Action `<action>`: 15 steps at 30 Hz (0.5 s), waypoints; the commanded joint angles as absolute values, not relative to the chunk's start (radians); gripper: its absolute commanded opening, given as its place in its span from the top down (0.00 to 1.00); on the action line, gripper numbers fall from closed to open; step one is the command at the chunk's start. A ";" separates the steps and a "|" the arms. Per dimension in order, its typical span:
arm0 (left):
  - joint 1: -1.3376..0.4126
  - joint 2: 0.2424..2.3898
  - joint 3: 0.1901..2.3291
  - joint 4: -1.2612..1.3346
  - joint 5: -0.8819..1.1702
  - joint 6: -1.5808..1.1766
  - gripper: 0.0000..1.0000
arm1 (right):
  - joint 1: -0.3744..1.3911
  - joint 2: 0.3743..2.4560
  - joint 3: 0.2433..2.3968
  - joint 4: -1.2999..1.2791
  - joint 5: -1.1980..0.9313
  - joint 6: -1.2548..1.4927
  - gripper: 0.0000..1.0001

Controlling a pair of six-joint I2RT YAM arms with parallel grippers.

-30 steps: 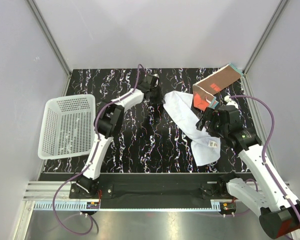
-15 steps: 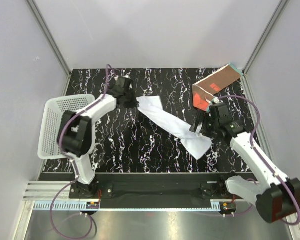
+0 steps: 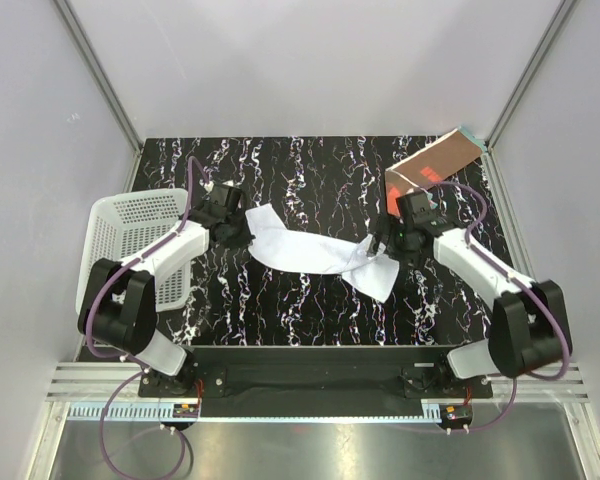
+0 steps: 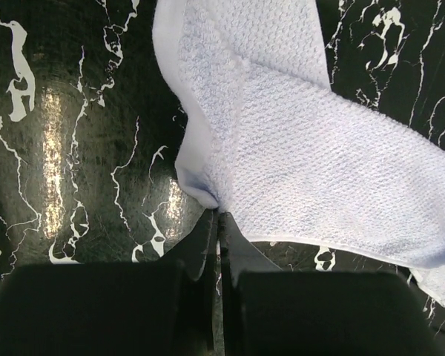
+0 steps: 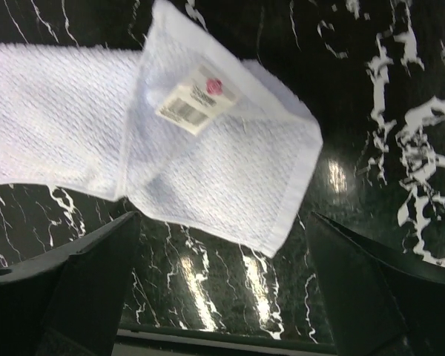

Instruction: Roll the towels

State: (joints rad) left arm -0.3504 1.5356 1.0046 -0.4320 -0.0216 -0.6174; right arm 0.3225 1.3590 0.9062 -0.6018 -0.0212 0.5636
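Shut left fingers (image 4: 205, 252) pinch the white towel (image 4: 304, 156) corner; beneath wide-open, empty right fingers (image 5: 81, 282) its loose end could bunch.

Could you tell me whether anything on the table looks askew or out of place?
The rust-brown towel sits skewed in the far right corner, one end riding up past the table edge. The white towel lies slanted across the middle, its right end folded over, label up.

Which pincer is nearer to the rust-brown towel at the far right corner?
Right. The right pincer hangs open just on the near side of the rust-brown towel, over the white towel. The left pincer is far to the left, shut on the white towel's other end.
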 commanded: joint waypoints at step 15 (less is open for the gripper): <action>-0.351 1.525 1.008 -0.382 0.029 -0.591 1.00 | 0.324 1.864 1.370 -0.595 0.106 0.407 0.17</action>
State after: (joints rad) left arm -0.3504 1.5356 1.0050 -0.4240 0.0010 -0.6056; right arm 0.3225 1.8339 1.2995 -0.5770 0.0586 0.4431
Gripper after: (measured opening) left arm 0.012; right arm 0.867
